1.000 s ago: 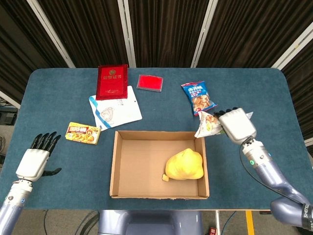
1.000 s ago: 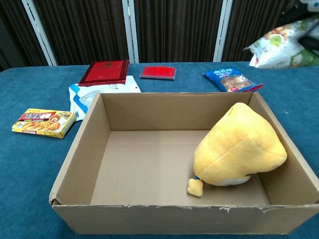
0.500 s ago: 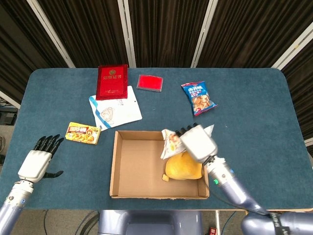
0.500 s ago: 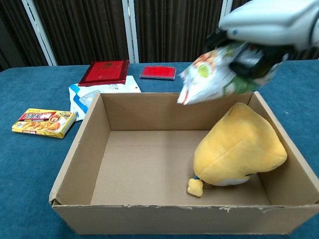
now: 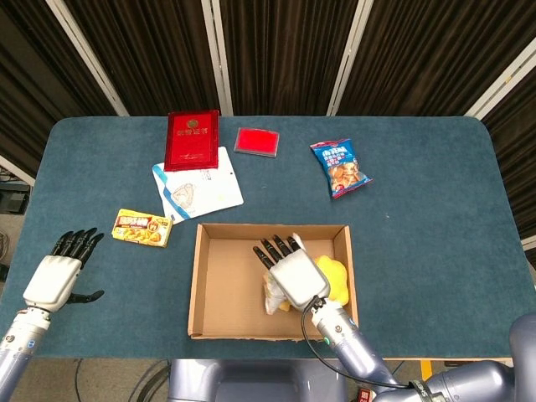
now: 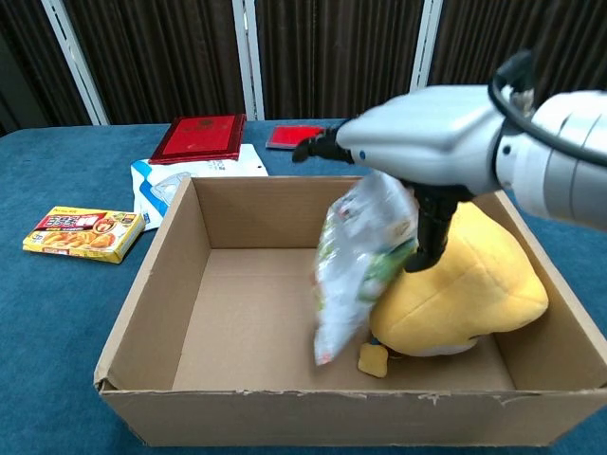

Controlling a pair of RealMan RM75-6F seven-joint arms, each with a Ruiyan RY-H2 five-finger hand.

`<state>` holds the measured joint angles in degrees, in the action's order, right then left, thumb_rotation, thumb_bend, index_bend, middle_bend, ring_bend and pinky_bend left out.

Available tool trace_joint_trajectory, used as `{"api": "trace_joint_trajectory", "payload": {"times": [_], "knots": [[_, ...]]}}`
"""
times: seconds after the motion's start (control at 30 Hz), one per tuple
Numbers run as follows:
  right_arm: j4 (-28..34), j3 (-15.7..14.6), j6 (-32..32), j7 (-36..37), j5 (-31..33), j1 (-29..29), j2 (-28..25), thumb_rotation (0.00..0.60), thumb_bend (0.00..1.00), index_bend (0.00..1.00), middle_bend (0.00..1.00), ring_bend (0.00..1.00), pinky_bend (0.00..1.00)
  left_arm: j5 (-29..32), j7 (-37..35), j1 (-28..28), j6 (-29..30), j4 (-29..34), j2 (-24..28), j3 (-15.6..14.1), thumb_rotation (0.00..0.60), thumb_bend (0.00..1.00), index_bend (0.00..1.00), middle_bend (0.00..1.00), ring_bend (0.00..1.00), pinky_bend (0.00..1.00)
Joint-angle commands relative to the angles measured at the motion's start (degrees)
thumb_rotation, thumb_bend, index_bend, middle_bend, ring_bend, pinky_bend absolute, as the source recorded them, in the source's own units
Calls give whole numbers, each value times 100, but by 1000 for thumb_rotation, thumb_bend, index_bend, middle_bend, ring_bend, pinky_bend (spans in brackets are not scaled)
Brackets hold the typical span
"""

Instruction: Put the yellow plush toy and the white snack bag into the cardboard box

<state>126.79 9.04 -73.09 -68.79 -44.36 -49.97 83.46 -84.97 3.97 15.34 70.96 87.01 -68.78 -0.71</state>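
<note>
1. the left robot hand (image 5: 57, 276) is hovering over the left part of the surface (image 5: 435, 218), holding nothing, fingers spread apart, well away from the work.
2. just right of it, a yellow food packet (image 5: 142, 228) is lying flat, with a white and blue pouch (image 5: 197, 188) and a red booklet (image 5: 192, 139) behind it; none of these belongs to the task.
3. the cardboard box (image 6: 156, 284) is sitting open at the near middle of the surface.
4. inside it, the white snack bag (image 6: 356, 261) is standing almost on end, its lower corner near the box floor and its side leaning on the yellow plush toy (image 6: 474, 284).
5. the right robot hand (image 6: 417, 156) is hanging over the bag with fingers stretched forward and thumb pointing down beside it; it looks released, though the chest view does not clearly settle whether the thumb is touching the bag.
6. the plush toy is resting in the right half of the box, against the right wall.
7. further right and behind the box, a small red case (image 5: 256, 141) and a blue snack bag (image 5: 340, 167) are lying untouched.
8. judging by this, both task items are inside the box and the final step is being finished.
9. the next move is calling for the right robot hand to rise straight up without catching the bag, letting it settle on the box floor.
</note>
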Motion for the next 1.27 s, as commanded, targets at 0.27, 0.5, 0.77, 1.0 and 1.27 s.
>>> {"api": "trace_joint_trajectory", "payload": {"times": [0.27,0.5,0.77,1.0,1.27], "knots": [[820,-200,-607,36,-323,126,-681,600,0,0,0,0,0,130,-328,83,-268,-75,40,8,564,55,23,0,0,0],[820,-760,-1211,641,-1858,859,-1577,600,0,0,0,0,0,80,-275,48,-127,-49,70,20,561,54,23,0,0,0],[51,-876,-979,3525,-2027,1727,-3202,600,0,0,0,0,0,-459,-216,-124,430,174,132,-127,560,55,22,0,0,0],[-2265,-1150,-1328,5752,-2689,2770,-2699,600,0,0,0,0,0,-402,-24,-195,525,255,86,-101,561,55,20,0,0,0],[-4013,-1342,-1900,6576,-3015,3747,-1489,600,0,0,0,0,0,-366,130,-253,643,244,19,-50,562,54,21,0,0,0]]}}
